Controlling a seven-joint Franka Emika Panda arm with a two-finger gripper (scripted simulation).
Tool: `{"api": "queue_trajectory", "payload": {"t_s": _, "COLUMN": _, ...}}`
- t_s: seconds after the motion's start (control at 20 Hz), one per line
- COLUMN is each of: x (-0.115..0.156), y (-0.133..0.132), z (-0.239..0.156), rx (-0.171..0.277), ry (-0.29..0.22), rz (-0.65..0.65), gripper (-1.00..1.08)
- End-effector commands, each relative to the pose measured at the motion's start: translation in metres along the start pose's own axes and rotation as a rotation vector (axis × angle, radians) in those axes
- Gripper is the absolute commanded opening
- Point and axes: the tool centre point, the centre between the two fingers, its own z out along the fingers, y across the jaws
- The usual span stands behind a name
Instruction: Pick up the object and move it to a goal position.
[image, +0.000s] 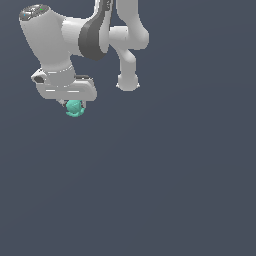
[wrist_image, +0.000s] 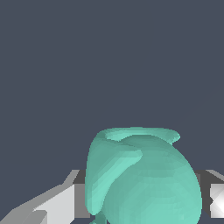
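A: Arm (image: 90, 35) first, in the exterior view: where does it sit?

B: Upper left of the frame, white with a dark grey joint cover. The gripper (image: 75, 103) hangs below the wrist block, and the object (image: 74, 108), a small teal-green rounded lump, shows just under it, much narrower than the white hand.

A: Is the hand clamped on it?

B: It looks so. The lump sits right at the fingertips, touching the hand, with plain dark grey background all round it.

A: And the wrist view?

B: The object (wrist_image: 144, 179) fills the lower middle of the frame, with a flat rim on its top and a ridge curving down one side. A finger (wrist_image: 57, 205) presses at its lower left, the other finger (wrist_image: 215, 201) at its lower right, both close against it, so the hand is grasping the lump.
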Motion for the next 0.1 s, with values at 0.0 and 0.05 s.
{"api": "queue_trajectory", "payload": {"t_s": 0.0, "x": 0.0002, "y": 0.0031, "z": -0.0026, "rx": 0.000, "ry": -0.001, "rz": -0.002, "gripper": -1.00}}
{"api": "queue_trajectory", "payload": {"t_s": 0.05, "x": 0.0002, "y": 0.0033, "z": -0.0027, "rx": 0.000, "ry": -0.001, "rz": -0.002, "gripper": -1.00}}
